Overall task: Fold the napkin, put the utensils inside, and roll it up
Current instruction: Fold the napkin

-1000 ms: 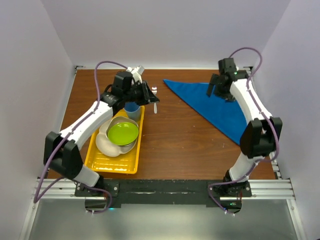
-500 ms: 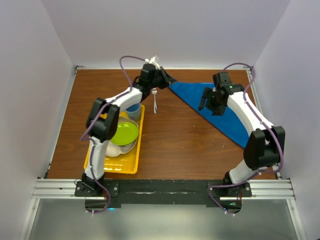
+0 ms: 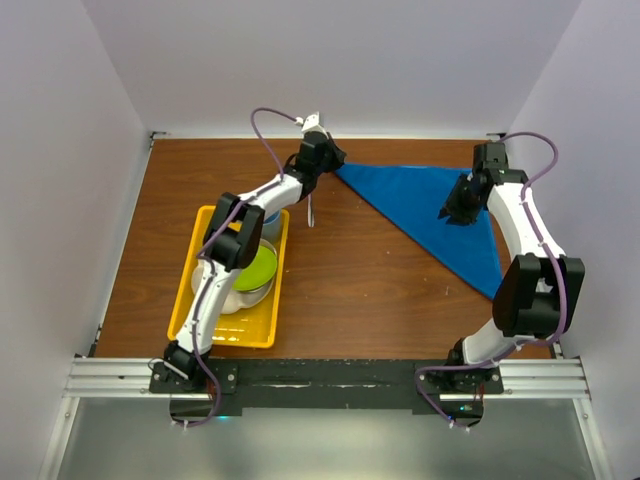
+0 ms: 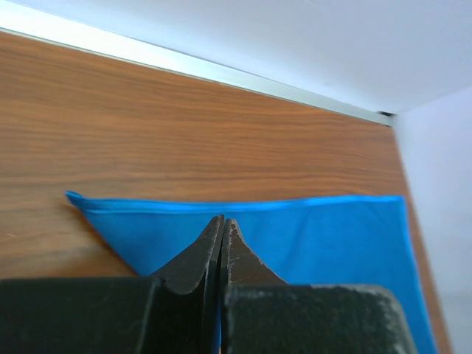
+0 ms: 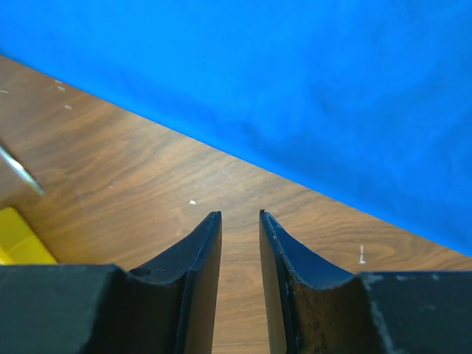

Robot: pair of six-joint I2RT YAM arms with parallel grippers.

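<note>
though left claw (image 4: 223, 220) is closed, right claw (image 5: 240, 216) gapes.

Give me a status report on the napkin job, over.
Left gripper shut at napkin corner. Right gripper slightly open, empty. Fork on table beside napkin, not yet inside. Nothing between them.

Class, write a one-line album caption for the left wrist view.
Left hand, shut, over the flat blue napkin on the wooden table.
</note>
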